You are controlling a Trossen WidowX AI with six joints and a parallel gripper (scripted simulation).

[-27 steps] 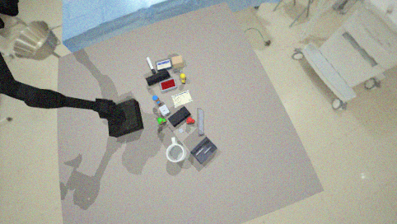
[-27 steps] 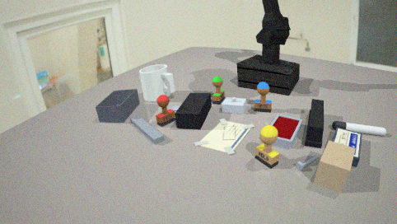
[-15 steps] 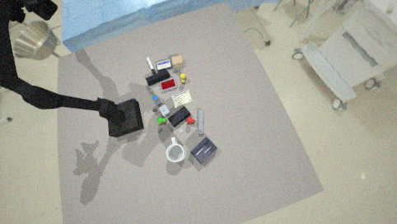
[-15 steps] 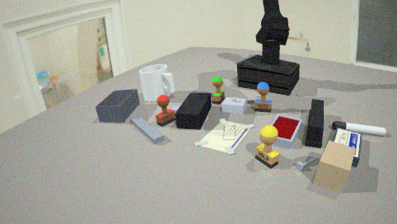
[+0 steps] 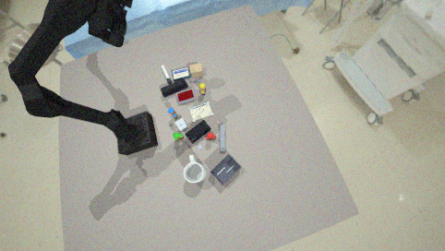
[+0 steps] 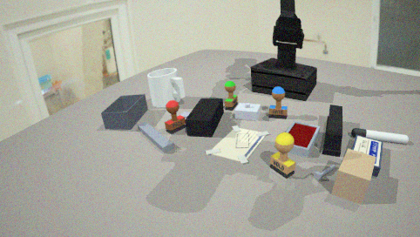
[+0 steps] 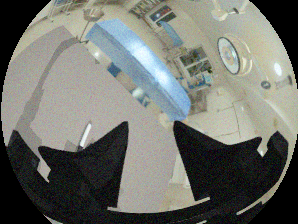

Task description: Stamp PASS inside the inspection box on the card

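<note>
The green-topped stamp (image 5: 177,136) (image 6: 230,89) stands upright on the bench beside a black block; its label is too small to read. The red ink pad (image 5: 186,95) (image 6: 303,135) lies open. The card (image 5: 201,112) (image 6: 226,148) lies flat, taped at its corners, with an outlined box (image 6: 242,139) printed on it. I see no clear print in that box. My gripper (image 7: 151,125) is partly open and empty. It is raised at the upper left of the top view, away from the stamps, pad and card. Its fingertips are out of the exterior view.
Blue (image 5: 171,111) (image 6: 278,93), red (image 5: 210,136) (image 6: 172,106) and yellow (image 5: 202,86) (image 6: 285,141) stamps stand around the card. Black blocks (image 5: 198,131) (image 6: 333,131), a mug (image 6: 161,87), a grey bar (image 6: 157,137), a dark box (image 6: 124,111), a wooden block (image 6: 355,174) and a marker (image 6: 383,136) stand or lie nearby.
</note>
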